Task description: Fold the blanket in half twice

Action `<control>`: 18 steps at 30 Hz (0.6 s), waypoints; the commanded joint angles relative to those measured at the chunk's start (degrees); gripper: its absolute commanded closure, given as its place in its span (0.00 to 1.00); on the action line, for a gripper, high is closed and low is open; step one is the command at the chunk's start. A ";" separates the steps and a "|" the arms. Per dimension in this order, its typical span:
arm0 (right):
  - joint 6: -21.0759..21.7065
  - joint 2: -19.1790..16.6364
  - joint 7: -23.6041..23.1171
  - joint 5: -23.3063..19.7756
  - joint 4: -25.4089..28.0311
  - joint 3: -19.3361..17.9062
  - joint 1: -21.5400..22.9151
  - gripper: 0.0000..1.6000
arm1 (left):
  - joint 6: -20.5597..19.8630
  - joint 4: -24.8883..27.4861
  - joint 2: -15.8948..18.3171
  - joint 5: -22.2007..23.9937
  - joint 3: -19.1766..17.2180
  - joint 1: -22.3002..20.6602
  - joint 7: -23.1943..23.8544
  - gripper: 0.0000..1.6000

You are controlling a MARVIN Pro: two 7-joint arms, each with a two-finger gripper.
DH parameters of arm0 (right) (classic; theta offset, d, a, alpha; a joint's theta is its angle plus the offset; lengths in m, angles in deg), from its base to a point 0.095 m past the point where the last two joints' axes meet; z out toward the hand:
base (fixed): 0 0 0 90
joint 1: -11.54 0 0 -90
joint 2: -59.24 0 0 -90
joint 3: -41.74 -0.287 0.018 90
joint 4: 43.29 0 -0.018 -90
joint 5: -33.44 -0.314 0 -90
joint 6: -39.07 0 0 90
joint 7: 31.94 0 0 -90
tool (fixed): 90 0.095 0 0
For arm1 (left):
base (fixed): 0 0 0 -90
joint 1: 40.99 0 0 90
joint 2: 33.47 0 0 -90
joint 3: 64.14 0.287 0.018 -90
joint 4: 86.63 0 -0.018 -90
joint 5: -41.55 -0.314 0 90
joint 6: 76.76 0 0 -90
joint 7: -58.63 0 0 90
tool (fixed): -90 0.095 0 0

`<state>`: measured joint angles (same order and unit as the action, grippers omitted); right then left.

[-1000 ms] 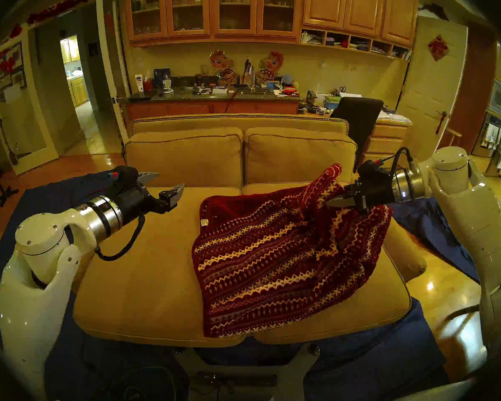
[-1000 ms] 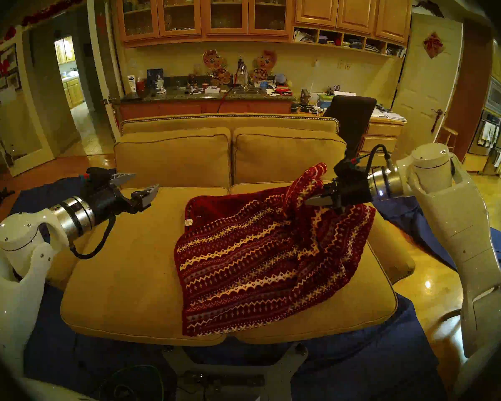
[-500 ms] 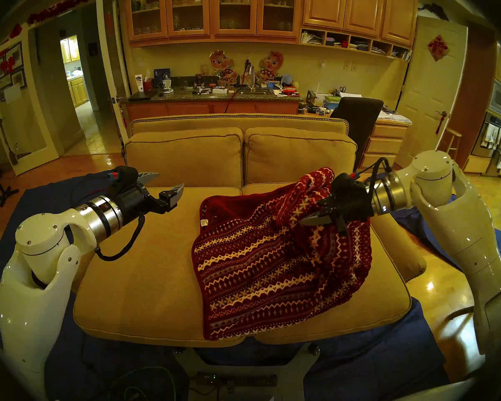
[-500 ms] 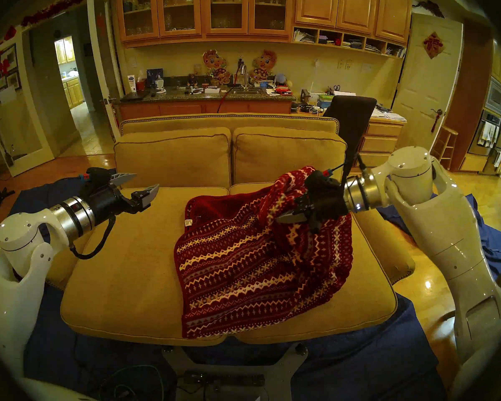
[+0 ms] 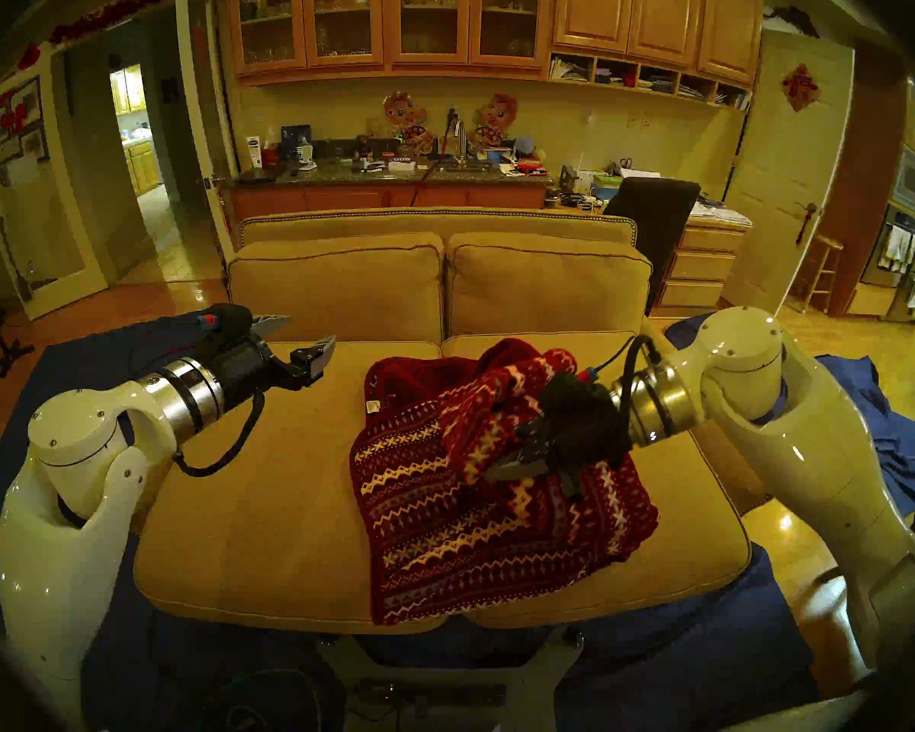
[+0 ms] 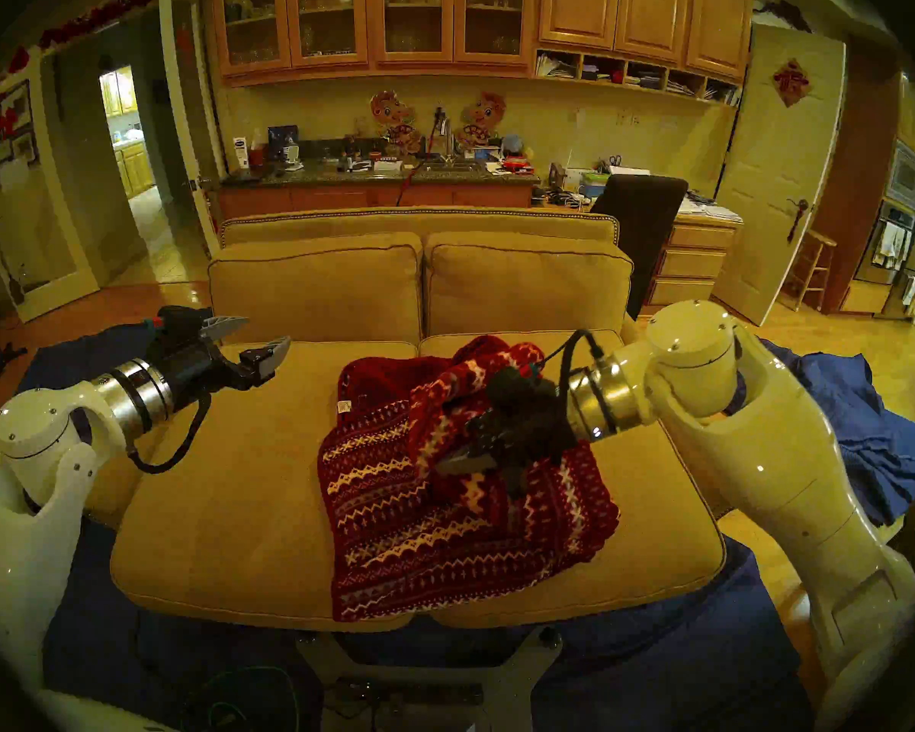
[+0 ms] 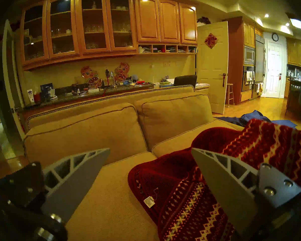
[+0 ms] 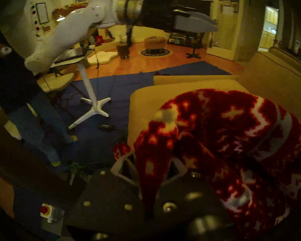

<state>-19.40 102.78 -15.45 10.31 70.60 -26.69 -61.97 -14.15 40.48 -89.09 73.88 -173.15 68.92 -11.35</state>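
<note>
The blanket [image 5: 460, 509] lies across the middle of the sofa [image 5: 265, 504] seat, slightly right of centre, filling the centre and lower middle of both head views. Its patterned side faces up, and the near edge hangs slightly over the seat's front. At the far left corner the plain red reverse shows, with a small white label [image 5: 372, 407] beside it.

The right gripper [image 5: 497, 469] sits just right of centre in the head views, pointing toward frame left and tilted down, above the blanket's middle. Its jaws are clamped together on a bunch of blanket. The gathered cloth rises in a hump behind and left of the fingers, then drapes down onto the layer below. In the right wrist view, which is blurred, a narrow strip of blanket [image 8: 215, 139] runs down between the two fingers [image 8: 123, 167] at bottom centre, and the rest bulges across the right of the frame.

The left gripper [image 5: 299, 340] hangs over the sofa's left side, in the left-centre of the head views, well apart from the blanket. Its jaws stand wide apart and empty. In the left wrist view the two fingers [image 7: 73, 176] frame the seat, with the blanket [image 7: 189, 200] at lower right.

A wrinkled blue cloth [image 5: 888, 430] lies at the right edge, beyond the right arm. A dark blue sheet [image 5: 656, 662] covers the floor around the sofa.
</note>
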 commanded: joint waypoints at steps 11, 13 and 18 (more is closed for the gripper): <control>2.44 7.95 5.97 0.56 15.82 10.66 -6.22 1.00 | 0.12 0.27 0.09 0.05 -0.07 -0.23 -0.05 0.00; 2.44 8.39 6.30 0.57 14.64 11.30 -6.49 1.00 | 0.12 0.28 0.09 0.05 -0.07 -0.23 -0.06 0.00; 3.78 9.40 11.53 2.47 19.93 13.13 -7.87 1.00 | 0.13 0.31 0.10 0.06 -0.07 -0.26 -0.08 0.00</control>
<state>-16.26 109.12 -7.65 11.79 84.81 -14.87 -68.06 -14.15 40.48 -89.08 73.92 -173.15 68.93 -11.50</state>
